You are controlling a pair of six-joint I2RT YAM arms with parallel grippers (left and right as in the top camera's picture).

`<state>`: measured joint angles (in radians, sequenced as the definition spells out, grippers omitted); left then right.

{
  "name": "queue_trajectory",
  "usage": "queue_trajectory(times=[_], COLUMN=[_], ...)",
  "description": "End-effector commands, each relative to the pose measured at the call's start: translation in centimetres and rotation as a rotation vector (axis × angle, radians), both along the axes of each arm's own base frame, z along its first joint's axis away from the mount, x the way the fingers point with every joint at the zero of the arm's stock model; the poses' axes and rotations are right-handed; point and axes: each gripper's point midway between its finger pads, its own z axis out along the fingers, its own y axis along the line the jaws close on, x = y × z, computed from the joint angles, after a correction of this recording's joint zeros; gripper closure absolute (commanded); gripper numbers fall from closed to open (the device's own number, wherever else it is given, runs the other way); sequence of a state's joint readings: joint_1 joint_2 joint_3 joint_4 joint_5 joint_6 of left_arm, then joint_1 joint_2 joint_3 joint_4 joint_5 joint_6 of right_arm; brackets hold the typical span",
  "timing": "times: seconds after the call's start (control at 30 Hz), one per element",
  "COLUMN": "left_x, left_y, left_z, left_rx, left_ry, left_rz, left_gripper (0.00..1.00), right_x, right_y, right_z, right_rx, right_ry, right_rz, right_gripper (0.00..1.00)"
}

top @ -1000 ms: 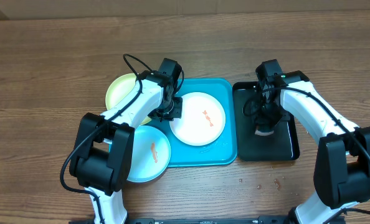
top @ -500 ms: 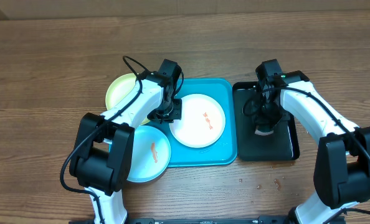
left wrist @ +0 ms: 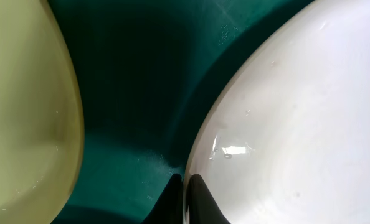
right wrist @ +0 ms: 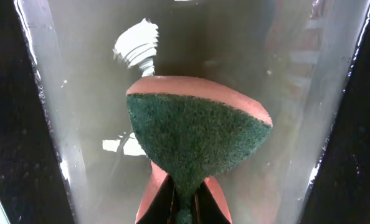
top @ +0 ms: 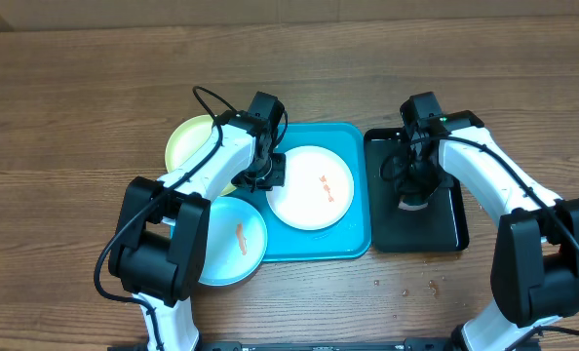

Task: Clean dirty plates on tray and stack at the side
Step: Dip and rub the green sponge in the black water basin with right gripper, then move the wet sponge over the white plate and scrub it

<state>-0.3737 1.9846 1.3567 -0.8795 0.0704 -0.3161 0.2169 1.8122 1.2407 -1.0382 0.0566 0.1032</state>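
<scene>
The white plate (top: 314, 187), with an orange smear, lies on the turquoise tray (top: 354, 234). My left gripper (top: 267, 175) is shut on its left rim, and the left wrist view shows the fingers (left wrist: 186, 196) pinching the white plate's edge (left wrist: 297, 124) above the tray (left wrist: 141, 81). The yellow-green plate (top: 192, 141) sits at the tray's back left and shows in the left wrist view (left wrist: 23, 112). The light blue plate (top: 233, 239) overlaps the tray's front left corner. My right gripper (top: 412, 198) is shut on a green and orange sponge (right wrist: 197, 137) over the black tray.
The glossy black tray (top: 450, 229) stands right of the turquoise tray, its wet floor showing in the right wrist view (right wrist: 297, 93). Small crumbs (top: 416, 289) lie on the wooden table in front of it.
</scene>
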Motion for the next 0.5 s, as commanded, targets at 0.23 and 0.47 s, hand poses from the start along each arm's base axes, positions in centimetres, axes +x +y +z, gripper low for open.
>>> queue_trajectory(times=[0.23, 0.47], left_x=[1.0, 1.2], left_y=[-0.8, -0.9], left_z=[0.8, 1.1], left_rx=[-0.013, -0.017], left_ry=[-0.020, -0.021], left_rz=[0.036, 0.077], left_gripper=[0.96, 0.96], right_x=[1.3, 1.0], right_y=[0.2, 0.4], right_z=[2.8, 2.8], right_rx=[-0.003, 0.013], right_ry=[-0.029, -0.016], right_rz=[0.009, 0.008], right_gripper=[0.96, 0.96])
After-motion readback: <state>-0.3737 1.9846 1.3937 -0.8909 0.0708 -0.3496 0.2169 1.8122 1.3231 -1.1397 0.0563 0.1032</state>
